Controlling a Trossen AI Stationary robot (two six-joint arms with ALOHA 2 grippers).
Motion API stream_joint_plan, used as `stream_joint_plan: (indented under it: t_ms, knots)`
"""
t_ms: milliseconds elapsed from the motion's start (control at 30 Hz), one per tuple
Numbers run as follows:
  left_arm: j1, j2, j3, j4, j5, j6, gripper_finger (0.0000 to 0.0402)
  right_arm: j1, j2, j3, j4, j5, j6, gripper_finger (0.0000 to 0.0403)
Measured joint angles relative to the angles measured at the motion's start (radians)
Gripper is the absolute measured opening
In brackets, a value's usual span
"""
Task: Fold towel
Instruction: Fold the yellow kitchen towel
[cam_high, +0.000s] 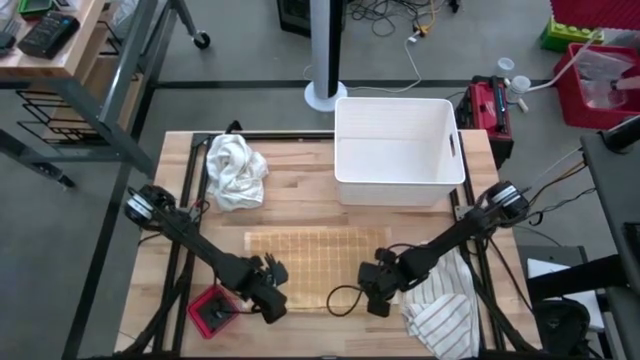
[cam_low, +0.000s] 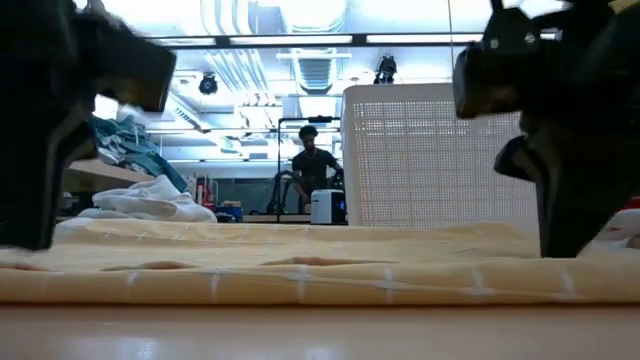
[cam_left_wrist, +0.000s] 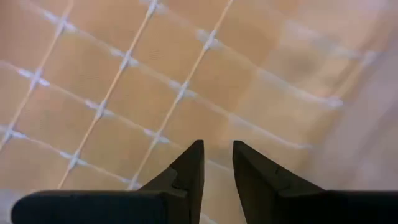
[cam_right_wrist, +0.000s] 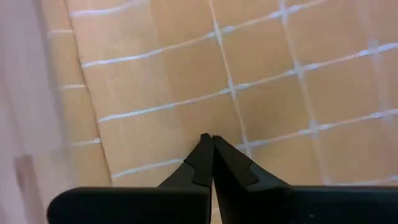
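Left pincer (cam_high: 274, 283) at towel's (cam_high: 310, 255) near-left corner, right pincer (cam_high: 372, 287) near-right

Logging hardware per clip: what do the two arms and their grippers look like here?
Both arms are black, slim jointed links with bulkier round joints near the table's edges. A black cable loops by the right gripper. The left gripper and right both end in two dark, wedge-shaped fingers tapering to points.

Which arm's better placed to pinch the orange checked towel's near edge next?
Likely left: the left gripper has a gap between its fingers over the orange checked towel. The right gripper is fully shut and must reopen first.
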Motion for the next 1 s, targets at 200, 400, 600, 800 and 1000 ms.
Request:
stream_joint_plan:
  t_ms: [200, 400, 600, 800, 1000]
  knots:
    - [0.000, -0.049, 0.017, 0.000, -0.090, 0.028, 0.0075, 0.000, -0.080, 0.002, 0.017, 0.019, -0.031, 0.0000]
    - [-0.038, -0.086, 0.018, -0.010, -0.083, 0.097, 0.0075, 0.021, -0.149, 0.001, -0.010, 0.026, -0.121, 0.0000]
    - [-0.136, -0.097, 0.018, -0.010, -0.115, 0.179, 0.0075, 0.098, -0.212, -0.037, -0.008, 0.051, -0.311, 0.0000]
    - [-0.190, -0.079, 0.012, 0.001, -0.116, 0.111, 0.0075, 0.191, -0.221, -0.086, -0.007, 0.182, -0.344, 0.0000]
    - [-0.195, -0.076, 0.012, 0.016, -0.120, 0.097, 0.0075, 0.247, -0.201, -0.088, 0.012, 0.210, -0.335, 0.0000]
